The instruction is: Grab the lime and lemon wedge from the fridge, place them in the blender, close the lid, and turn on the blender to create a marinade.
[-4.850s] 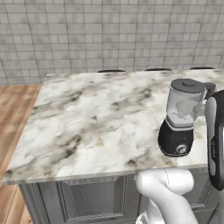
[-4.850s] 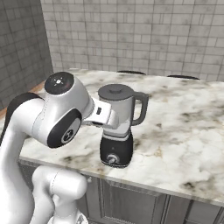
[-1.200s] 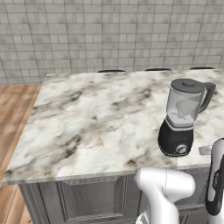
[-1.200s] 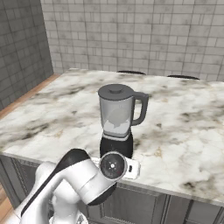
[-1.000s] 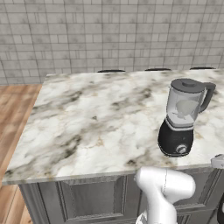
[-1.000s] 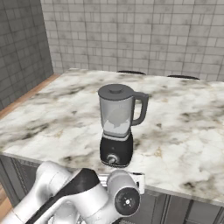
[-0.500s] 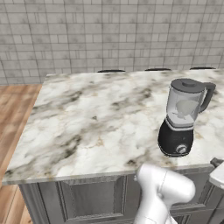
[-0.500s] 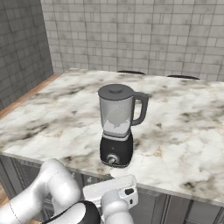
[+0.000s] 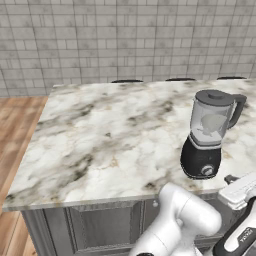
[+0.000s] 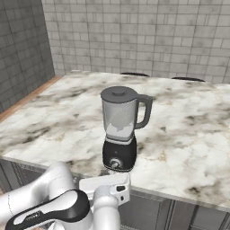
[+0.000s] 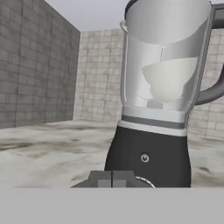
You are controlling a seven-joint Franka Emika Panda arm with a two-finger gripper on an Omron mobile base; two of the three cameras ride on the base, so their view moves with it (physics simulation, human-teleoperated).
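The blender [image 9: 202, 155] [image 10: 119, 152] stands near the counter's front edge, a black base under a clear grey jar. The dark lid [image 9: 215, 96] [image 10: 118, 94] sits on top of the jar. In the hand view the blender [image 11: 148, 148] looms close, with a pale shape inside the jar. My gripper [image 11: 112, 178] is shut, with nothing held, level with the base and just before its silver knob [image 10: 116, 164]. My white hand [image 10: 105, 185] [image 9: 242, 187] hangs at the counter's front edge. The fridge is out of view.
The marble counter [image 9: 100, 145] [image 10: 188, 134] stretches wide to the left of the blender and behind it. Grey cabinet fronts [image 9: 100, 230] lie below its edge. Dark stool tops [image 9: 127, 80] line the far side, against a tiled wall. A wooden floor [image 9: 15, 130] lies to the left.
My arm has folded down from beside the blender to below the counter's front edge, and the hand has settled in front of the blender's base. The blender has not moved.
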